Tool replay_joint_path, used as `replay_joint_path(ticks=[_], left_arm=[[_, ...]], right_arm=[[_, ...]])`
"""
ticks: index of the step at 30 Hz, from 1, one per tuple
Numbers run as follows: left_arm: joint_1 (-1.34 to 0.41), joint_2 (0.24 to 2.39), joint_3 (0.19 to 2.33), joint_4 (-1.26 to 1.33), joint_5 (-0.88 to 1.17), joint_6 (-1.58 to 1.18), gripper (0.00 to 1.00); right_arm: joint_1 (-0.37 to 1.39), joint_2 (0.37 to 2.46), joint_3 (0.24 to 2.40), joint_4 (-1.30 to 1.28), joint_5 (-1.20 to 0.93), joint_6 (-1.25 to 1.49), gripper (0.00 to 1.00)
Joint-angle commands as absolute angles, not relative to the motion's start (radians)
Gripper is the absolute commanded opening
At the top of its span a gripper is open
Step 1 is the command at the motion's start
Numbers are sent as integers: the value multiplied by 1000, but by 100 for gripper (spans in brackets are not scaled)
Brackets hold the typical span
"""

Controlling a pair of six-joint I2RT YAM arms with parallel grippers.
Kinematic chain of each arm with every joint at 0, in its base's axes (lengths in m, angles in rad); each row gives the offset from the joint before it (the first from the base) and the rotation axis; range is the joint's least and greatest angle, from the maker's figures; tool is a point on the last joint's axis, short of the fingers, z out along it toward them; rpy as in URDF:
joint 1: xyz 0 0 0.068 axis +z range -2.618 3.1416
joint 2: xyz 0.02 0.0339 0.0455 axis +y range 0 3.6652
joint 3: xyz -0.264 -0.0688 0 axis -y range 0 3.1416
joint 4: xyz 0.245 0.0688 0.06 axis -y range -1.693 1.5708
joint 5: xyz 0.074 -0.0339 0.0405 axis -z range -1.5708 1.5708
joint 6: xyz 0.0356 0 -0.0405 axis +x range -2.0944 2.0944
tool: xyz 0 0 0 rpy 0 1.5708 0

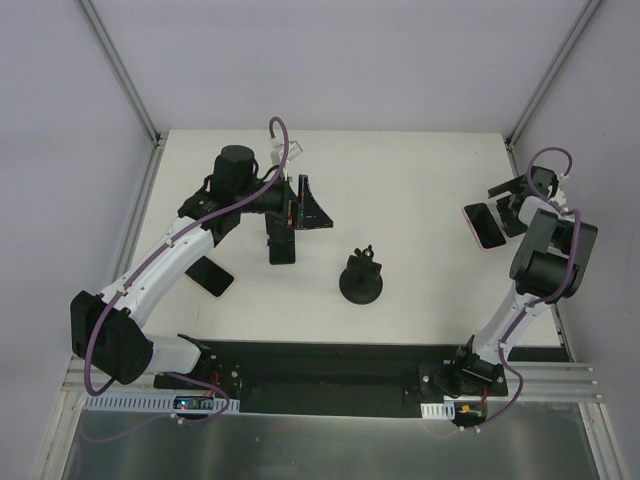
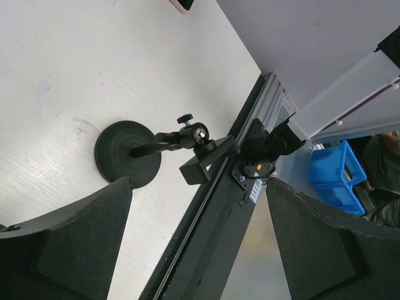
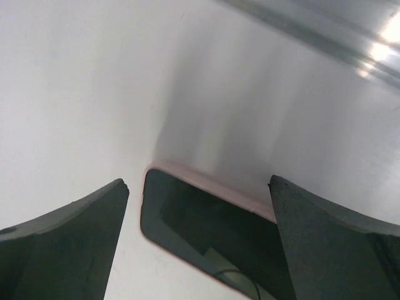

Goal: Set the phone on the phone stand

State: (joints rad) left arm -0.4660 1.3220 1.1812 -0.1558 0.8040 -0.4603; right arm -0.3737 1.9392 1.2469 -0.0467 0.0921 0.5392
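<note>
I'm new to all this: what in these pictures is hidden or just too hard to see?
- Pink-cased phone, right wrist view: its lower end is cut off by the bottom edge. In the left wrist view only a corner shows at the top edge.
- Flat black slab, top view: partly covered by the left arm; I cannot tell whether it is a phone.
- Black phone stand, top view: its clamp is too small to read.

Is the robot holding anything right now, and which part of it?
Nothing is held. The right gripper is open near the pink phone, not gripping it; the left gripper is open and empty.
</note>
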Motion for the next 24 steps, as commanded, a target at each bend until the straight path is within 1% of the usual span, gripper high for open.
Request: replay_joint_path(ticks=[1,4,8,9,10,11,12,15,17,20,24], left_arm=[[-477,1321,1213,-135,812,-454,87],[-479,1327,1212,-135,816,-457,87],[-479,1324,1213,-135,815,-454,87],[-479,1325,1213,-133,813,-453,87],[-477,1324,1212,-135,811,-451,87],[-479,1330,1212,-135,811,-451,87],[-477,1331,1212,-135,810,-451,87],[-477,1341,1213,-135,822,-456,87],[-479,1339,1216,-135,827,-457,87],[-477,1341,1213,-133,818,-453,87],[-477,1350,1216,-133,831,-462,87]], right_arm=[[-324,1921,1267,-212,-83,482,99],[-275,1862,1240,-244,-110,421,99],[-209,1824,1235,-336,-28,283,100],[-187,1856,1262,-372,-17,243,100],[-177,1879,1308,-426,39,204,97],[-163,1902,1348,-531,69,120,96],[-137,1946,1412,-567,87,83,96],[-101,2032,1500,-695,77,8,96],[-75,2042,1505,-724,61,-24,96],[-43,2005,1451,-709,72,-69,96],[-15,1977,1427,-750,43,-90,96]])
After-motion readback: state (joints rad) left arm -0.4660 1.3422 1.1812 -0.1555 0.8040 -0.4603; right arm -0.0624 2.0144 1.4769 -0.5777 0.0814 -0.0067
